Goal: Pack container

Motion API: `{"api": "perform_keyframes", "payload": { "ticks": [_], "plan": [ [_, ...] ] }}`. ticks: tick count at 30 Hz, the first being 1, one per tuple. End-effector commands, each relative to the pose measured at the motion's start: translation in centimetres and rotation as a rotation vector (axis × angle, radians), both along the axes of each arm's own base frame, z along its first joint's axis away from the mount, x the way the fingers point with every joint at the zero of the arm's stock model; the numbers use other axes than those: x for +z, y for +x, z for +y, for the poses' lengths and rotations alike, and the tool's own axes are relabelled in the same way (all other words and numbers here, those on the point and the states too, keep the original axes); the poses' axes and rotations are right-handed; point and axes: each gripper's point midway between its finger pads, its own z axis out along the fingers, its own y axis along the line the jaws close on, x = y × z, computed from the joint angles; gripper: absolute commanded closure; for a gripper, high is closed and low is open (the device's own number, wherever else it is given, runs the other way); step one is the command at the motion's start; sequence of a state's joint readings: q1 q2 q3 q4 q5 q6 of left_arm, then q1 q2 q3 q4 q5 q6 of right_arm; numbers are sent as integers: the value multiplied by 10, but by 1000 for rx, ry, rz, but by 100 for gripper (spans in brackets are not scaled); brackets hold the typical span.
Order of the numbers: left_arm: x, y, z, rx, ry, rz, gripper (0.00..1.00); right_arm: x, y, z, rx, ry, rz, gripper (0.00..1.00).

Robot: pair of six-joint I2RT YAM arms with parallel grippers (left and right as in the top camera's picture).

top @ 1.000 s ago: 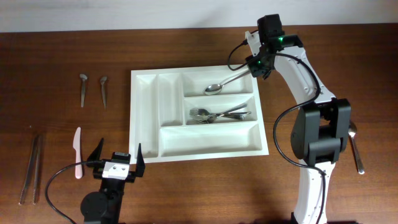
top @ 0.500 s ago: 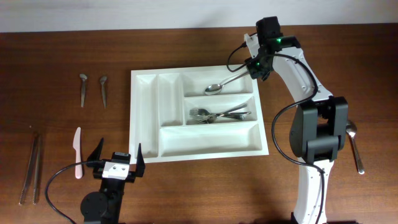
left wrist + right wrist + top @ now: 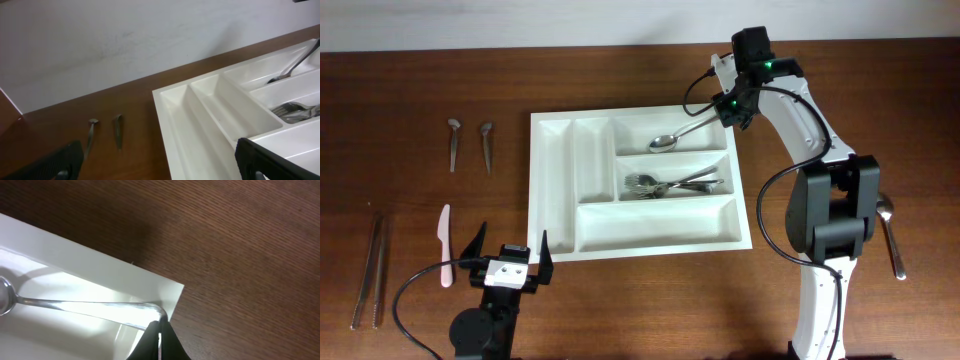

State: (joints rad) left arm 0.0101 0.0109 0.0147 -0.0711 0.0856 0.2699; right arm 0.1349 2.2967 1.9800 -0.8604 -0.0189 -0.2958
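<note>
The container (image 3: 655, 225), a white tray with five compartments, lies mid-table. A metal spoon (image 3: 680, 133) slants into its top right compartment, bowl down on the floor. My right gripper (image 3: 728, 113) hangs over the tray's far right corner, shut on the tip of the spoon's handle. The right wrist view shows the pinched handle (image 3: 90, 307), the gripper (image 3: 160, 325) and the container rim (image 3: 100, 265). Several forks (image 3: 670, 184) lie in the middle right compartment. My left gripper (image 3: 508, 248) is open and empty by the tray's near left corner, and in the left wrist view the gripper (image 3: 160, 165) faces the container (image 3: 220, 105).
Two small metal utensils (image 3: 454, 140) (image 3: 486, 142) lie on the table at the far left. A white plastic knife (image 3: 445, 245) and a pair of long thin metal pieces (image 3: 368, 270) lie at the near left. Another spoon (image 3: 892, 235) lies right of the right arm's base.
The right arm has shifted very slightly with the spoon still pinched. The left arm has not moved.
</note>
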Motion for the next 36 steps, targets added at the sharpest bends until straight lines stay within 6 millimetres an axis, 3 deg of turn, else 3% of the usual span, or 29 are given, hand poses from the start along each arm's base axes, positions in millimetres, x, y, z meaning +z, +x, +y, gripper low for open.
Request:
{"api": "perform_keyframes", "payload": {
  "ticks": [1, 20, 36],
  "plan": [
    [-2, 0, 2, 9, 8, 3, 1, -1, 3, 9, 20, 18, -4, 96],
    [-2, 0, 2, 9, 8, 3, 1, 3, 16, -9, -27, -77, -64, 96],
    [-2, 0, 2, 9, 9, 3, 1, -9, 10, -7, -18, -68, -20, 96]
  ]
}}
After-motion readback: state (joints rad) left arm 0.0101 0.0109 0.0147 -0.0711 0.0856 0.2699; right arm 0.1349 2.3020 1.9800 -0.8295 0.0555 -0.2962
